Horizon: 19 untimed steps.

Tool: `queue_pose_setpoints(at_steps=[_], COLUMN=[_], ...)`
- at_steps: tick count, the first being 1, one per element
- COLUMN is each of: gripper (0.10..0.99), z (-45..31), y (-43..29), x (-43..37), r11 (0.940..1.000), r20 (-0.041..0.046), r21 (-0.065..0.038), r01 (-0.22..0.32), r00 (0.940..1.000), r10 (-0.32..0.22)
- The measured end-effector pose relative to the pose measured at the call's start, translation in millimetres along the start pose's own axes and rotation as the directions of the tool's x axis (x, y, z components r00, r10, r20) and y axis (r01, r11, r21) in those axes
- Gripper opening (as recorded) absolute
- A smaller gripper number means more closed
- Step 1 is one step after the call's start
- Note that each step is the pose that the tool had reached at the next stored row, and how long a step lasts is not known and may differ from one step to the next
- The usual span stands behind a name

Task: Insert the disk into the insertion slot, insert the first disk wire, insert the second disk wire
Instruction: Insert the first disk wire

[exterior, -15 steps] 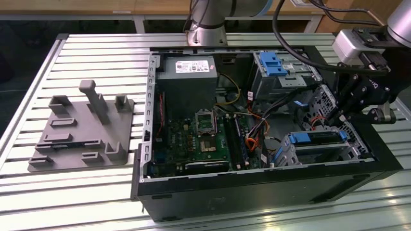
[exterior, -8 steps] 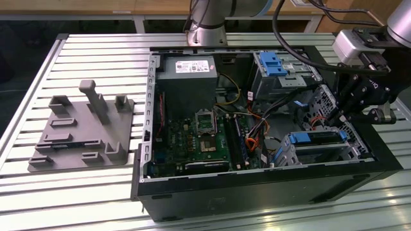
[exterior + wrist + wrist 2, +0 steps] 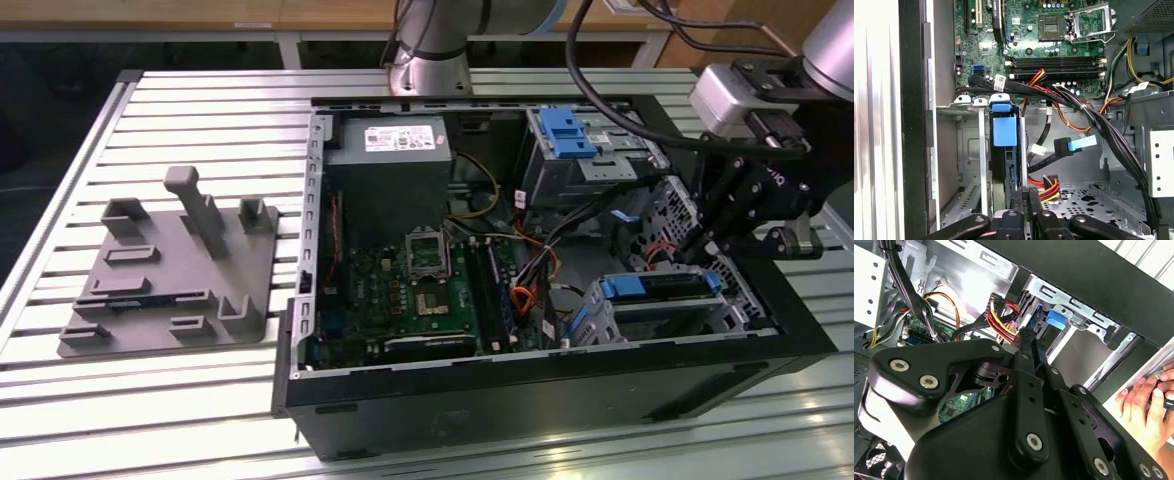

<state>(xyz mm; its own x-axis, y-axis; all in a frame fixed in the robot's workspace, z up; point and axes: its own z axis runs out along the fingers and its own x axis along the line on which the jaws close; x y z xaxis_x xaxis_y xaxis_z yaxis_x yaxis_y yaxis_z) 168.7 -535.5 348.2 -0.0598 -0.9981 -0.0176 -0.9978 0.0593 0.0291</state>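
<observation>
Your claw point(image 3: 1027, 194) is clenched on something thin, its tips at the disk point(image 3: 1004, 131). In the first wrist view, the disk sits inside the slot point(image 3: 971, 145) (blue frame facing the claw). The second wrist view adds a person's hand point(image 3: 1144, 407) beside the computer case point(image 3: 1114, 275).
</observation>
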Motion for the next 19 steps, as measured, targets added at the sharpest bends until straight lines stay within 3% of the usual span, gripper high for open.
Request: queue_pose_setpoints(at_steps=[19], gripper=[0.165], z=[1.8], y=[-0.3], x=[3.3], r11=[0.9998], r20=[-0.0009], r21=[0.000], r01=[0.020], r00=[0.9998], r10=[-0.020])
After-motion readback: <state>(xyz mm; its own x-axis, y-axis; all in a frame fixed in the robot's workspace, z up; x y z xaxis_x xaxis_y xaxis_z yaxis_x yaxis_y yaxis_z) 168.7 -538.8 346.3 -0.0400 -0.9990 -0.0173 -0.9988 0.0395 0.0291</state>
